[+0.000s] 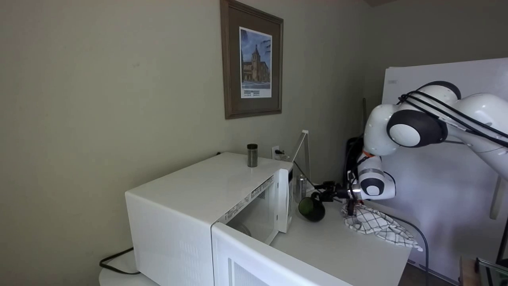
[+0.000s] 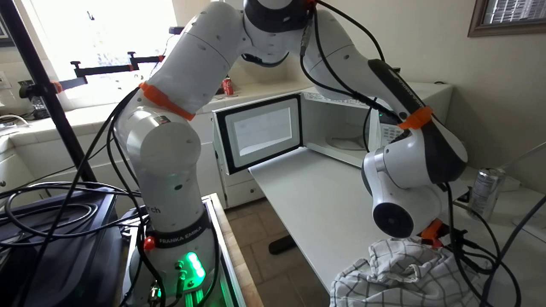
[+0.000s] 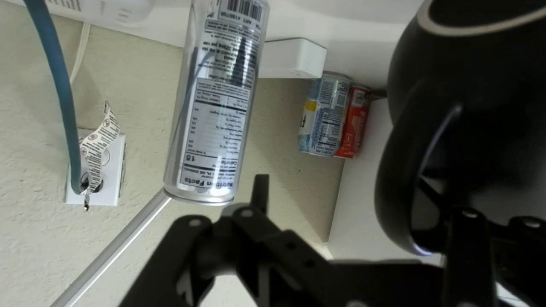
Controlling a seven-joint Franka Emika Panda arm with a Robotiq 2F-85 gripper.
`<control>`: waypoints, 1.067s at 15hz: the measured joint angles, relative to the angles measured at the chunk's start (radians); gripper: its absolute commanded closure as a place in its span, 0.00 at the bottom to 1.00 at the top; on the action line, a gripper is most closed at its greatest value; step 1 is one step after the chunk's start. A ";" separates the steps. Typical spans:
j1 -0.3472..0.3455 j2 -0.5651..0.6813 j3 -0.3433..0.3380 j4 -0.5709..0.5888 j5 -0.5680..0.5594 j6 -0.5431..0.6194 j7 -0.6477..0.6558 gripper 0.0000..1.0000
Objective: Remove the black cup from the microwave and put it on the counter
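The black cup (image 1: 312, 209) is outside the microwave (image 1: 170, 214), tilted beside my gripper (image 1: 323, 191), with its mouth towards the microwave. It appears to be above the counter (image 1: 341, 254); contact is unclear. In the wrist view the cup (image 3: 482, 72) fills the right side, its handle facing inward. My gripper (image 3: 343, 187) has its fingers wide apart. The right finger seems to pass through or behind the cup's handle; the left finger touches nothing. The microwave (image 2: 431, 91) has its door wide open. In an exterior view the cup is hidden behind the arm.
A silver can (image 1: 301, 188) stands close to the cup and the gripper. A checked cloth (image 2: 409, 277) lies on the counter below the wrist. The open microwave door (image 2: 260, 132) juts out over the counter's edge. A small dark cylinder (image 1: 252, 155) stands on the microwave. Cables hang around the arm.
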 measured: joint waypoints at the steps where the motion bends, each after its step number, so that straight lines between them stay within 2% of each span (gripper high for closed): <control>1: 0.006 0.008 -0.010 0.000 0.000 -0.011 0.000 0.31; 2: 0.010 0.015 -0.017 0.000 0.000 -0.021 0.000 0.34; 3: 0.012 0.020 -0.023 0.000 0.000 -0.031 0.000 0.42; 5: 0.015 0.029 -0.030 0.000 0.000 -0.044 0.000 0.39; 6: 0.016 0.033 -0.034 0.000 0.000 -0.050 0.000 0.44; 7: 0.016 0.037 -0.036 0.000 0.000 -0.053 0.000 0.41; 8: 0.017 0.039 -0.038 0.000 0.000 -0.057 0.000 0.63; 10: 0.017 0.042 -0.039 0.000 0.000 -0.064 0.000 0.72; 13: 0.019 0.050 -0.035 -0.004 0.000 -0.088 0.000 0.96; 14: 0.019 0.053 -0.032 -0.006 0.000 -0.103 0.000 0.99; 16: 0.017 0.066 -0.025 -0.011 0.000 -0.135 0.000 0.96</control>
